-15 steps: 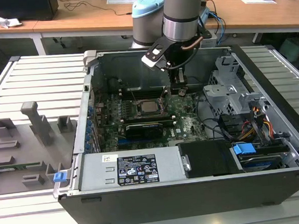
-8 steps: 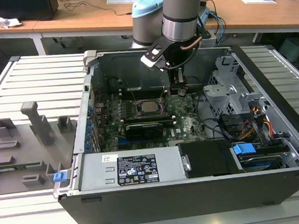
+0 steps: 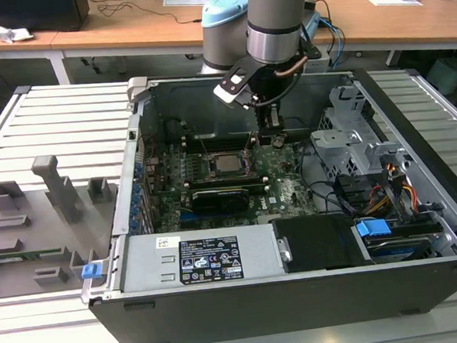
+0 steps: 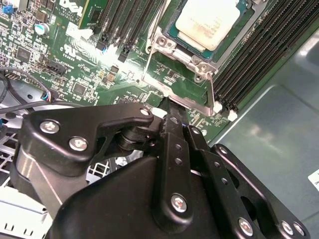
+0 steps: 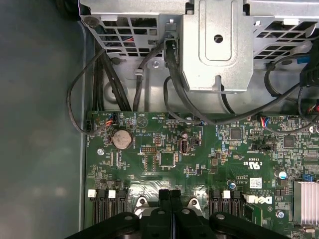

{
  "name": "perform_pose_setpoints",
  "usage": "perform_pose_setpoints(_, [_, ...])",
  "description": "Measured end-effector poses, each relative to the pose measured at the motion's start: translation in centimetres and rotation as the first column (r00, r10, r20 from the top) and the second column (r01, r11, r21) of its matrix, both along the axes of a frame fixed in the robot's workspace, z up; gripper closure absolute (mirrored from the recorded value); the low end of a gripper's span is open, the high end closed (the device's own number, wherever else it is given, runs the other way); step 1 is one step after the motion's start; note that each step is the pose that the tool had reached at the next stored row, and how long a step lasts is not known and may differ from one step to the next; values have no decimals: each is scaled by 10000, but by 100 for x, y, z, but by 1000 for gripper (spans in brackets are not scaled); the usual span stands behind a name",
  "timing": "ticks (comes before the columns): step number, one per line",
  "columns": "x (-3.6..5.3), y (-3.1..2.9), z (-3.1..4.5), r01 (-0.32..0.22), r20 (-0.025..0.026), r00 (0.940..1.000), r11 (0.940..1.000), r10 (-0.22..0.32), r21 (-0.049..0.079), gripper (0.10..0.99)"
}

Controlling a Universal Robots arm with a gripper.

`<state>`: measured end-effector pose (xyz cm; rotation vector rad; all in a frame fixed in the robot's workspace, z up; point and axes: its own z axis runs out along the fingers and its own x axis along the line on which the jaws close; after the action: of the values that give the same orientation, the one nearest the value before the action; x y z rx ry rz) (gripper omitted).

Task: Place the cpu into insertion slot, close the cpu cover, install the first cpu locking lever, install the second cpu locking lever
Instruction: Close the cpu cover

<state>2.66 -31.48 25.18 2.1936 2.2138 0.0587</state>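
Inside the computer case (image 3: 246,304), exterior view: tool (image 3: 273,139) is hanging beside the insertion slot (image 3: 210,171) holding the cpu (image 3: 228,164); slatted desk (image 3: 60,120) is carrying the case, office desks (image 3: 125,33) behind.
Second wrist view: cpu cover (image 4: 182,57) is swung open away from the cpu, closed tool tips at its edge; light, square pressure seems wisest.
First wrist view: fingers (image 5: 163,196) are meeting, nothing between.

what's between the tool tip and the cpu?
In the second wrist view, the end of the silver metal socket frame and a patch of green board inside it lie between the shut tool and the cpu.
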Motion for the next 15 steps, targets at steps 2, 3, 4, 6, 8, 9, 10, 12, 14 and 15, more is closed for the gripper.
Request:
perform_pose_setpoints(2, [-5,0,0,0,0,10000,10000,0,0,980])
perform_pose_setpoints(3, [-8,0,0,0,0,10000,10000,0,0,980])
perform_pose_setpoints(4, [-10,0,0,0,0,10000,10000,0,1,980])
perform_pose_setpoints(6, [-16,0,0,-1,0,10000,10000,1,1,980])
perform_pose_setpoints(8, [-23,0,0,-1,0,10000,10000,1,0,980])
perform_pose_setpoints(9, [-26,0,0,-1,0,10000,10000,1,0,980])
perform_pose_setpoints(10, [-29,0,0,0,0,10000,10000,0,0,980])
perform_pose_setpoints(12, [-38,0,0,0,0,10000,10000,0,1,980])
perform_pose_setpoints(14, [-43,0,0,0,0,10000,10000,0,0,980])
perform_pose_setpoints(15, [-47,0,0,0,0,10000,10000,0,1,980])
